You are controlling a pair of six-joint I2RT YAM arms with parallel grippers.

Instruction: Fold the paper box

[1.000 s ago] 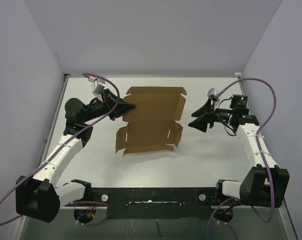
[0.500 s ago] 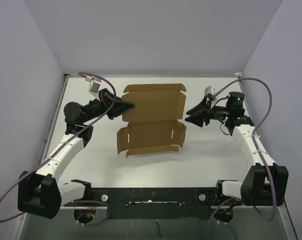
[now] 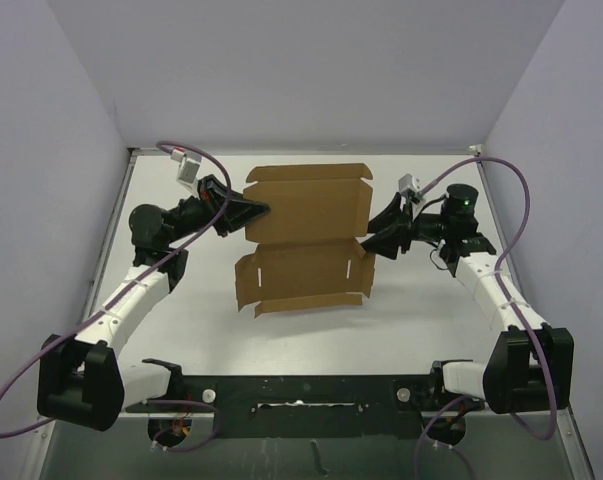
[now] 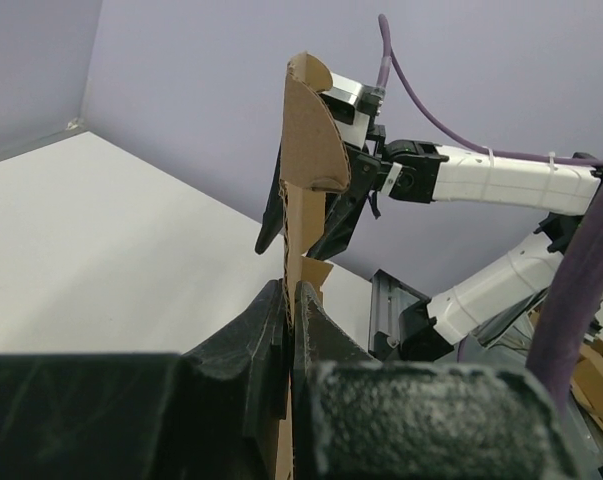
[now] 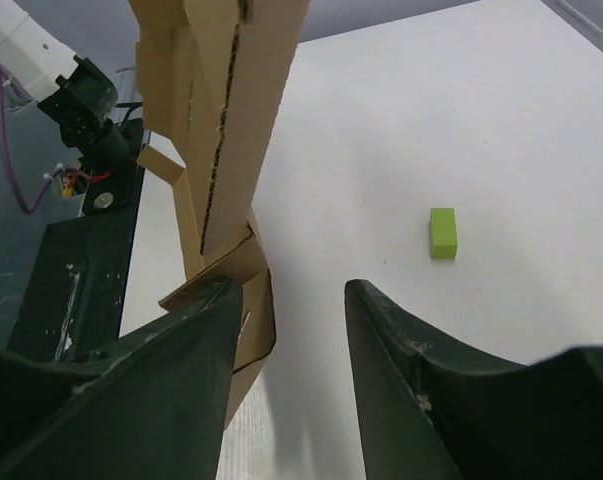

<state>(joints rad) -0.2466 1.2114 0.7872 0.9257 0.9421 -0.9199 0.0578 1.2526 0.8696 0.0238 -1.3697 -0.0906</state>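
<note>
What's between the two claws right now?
Only the brown cardboard mailer box, per the top view. The left claw is shut on its left edge; the right claw stands open at its right edge.

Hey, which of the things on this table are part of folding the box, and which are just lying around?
Part of the job: cardboard box; left gripper pinching it; right gripper, open beside it.
Just lying about: small green block.

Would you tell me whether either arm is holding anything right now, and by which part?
The left gripper pinches the brown cardboard die-cut box by its left edge. The right gripper is open at the right edge, gripping nothing.
</note>
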